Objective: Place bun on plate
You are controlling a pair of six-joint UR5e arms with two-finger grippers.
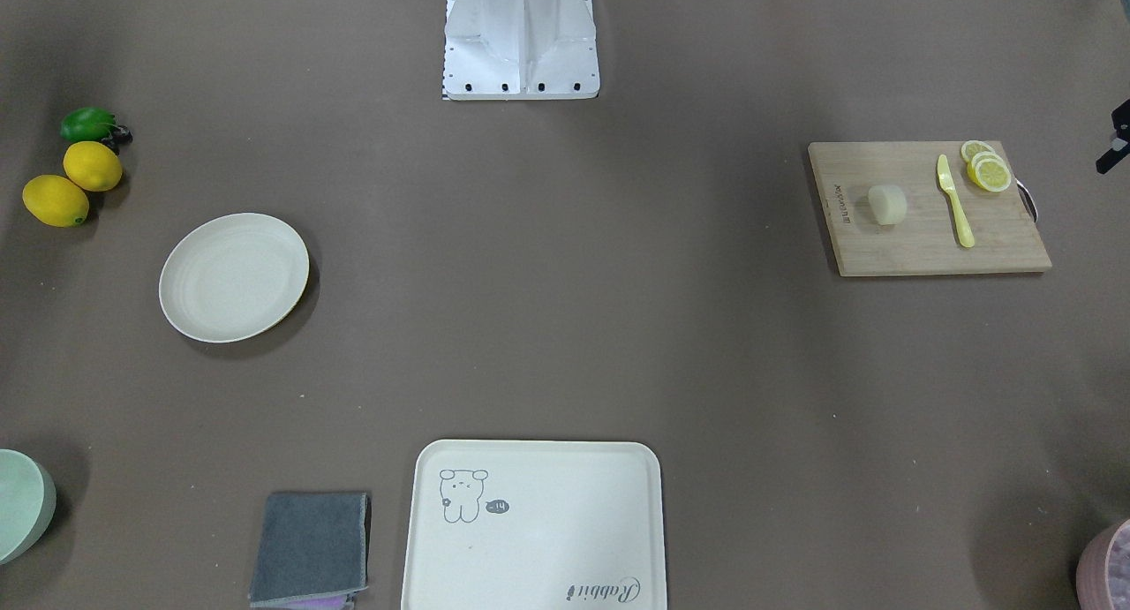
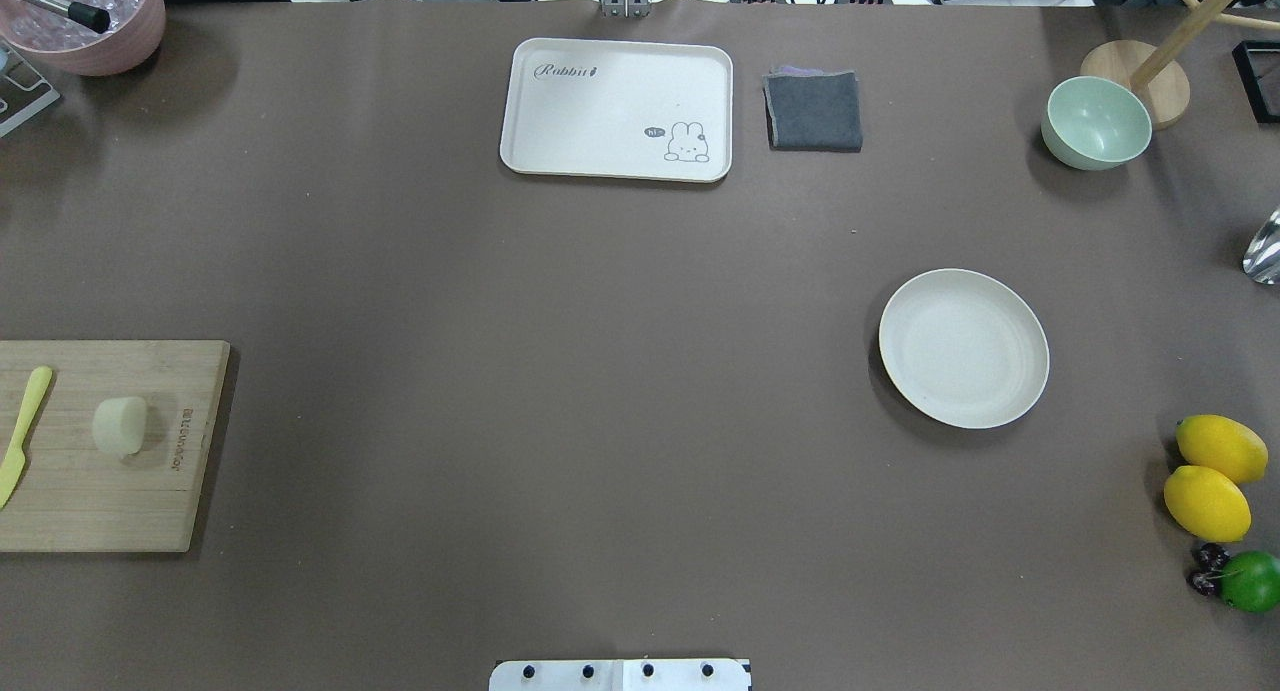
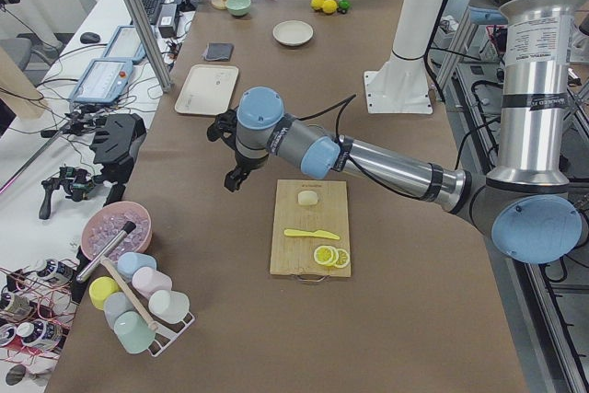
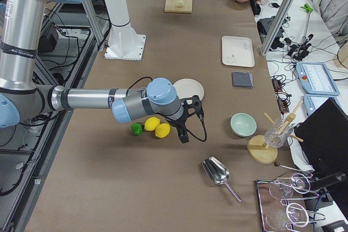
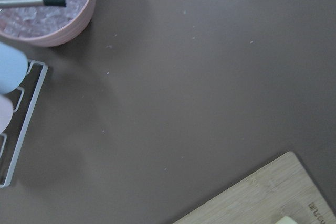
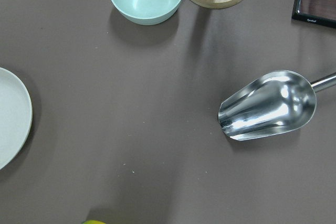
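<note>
The bun (image 1: 887, 204) (image 2: 120, 426) is a small pale lump lying on a wooden cutting board (image 1: 927, 248), also seen in the exterior left view (image 3: 308, 197). The plate (image 1: 234, 276) (image 2: 963, 348) is round, cream-white and bare, far across the table from the bun. My left gripper (image 3: 235, 172) hangs above the table just off the board's edge, apart from the bun; it is open. My right gripper (image 4: 185, 133) hovers beside the lemons, a little past the plate (image 4: 188, 88); it is open too.
A yellow knife (image 1: 955, 202) and lemon slices (image 1: 987, 167) share the board. A rabbit tray (image 1: 530, 522), grey cloth (image 1: 311, 548), green bowl (image 2: 1096, 123), two lemons (image 2: 1212, 476), a lime (image 2: 1250, 581), a metal scoop (image 6: 268, 106) and a pink ice bowl (image 5: 47, 3) lie around the table's edges.
</note>
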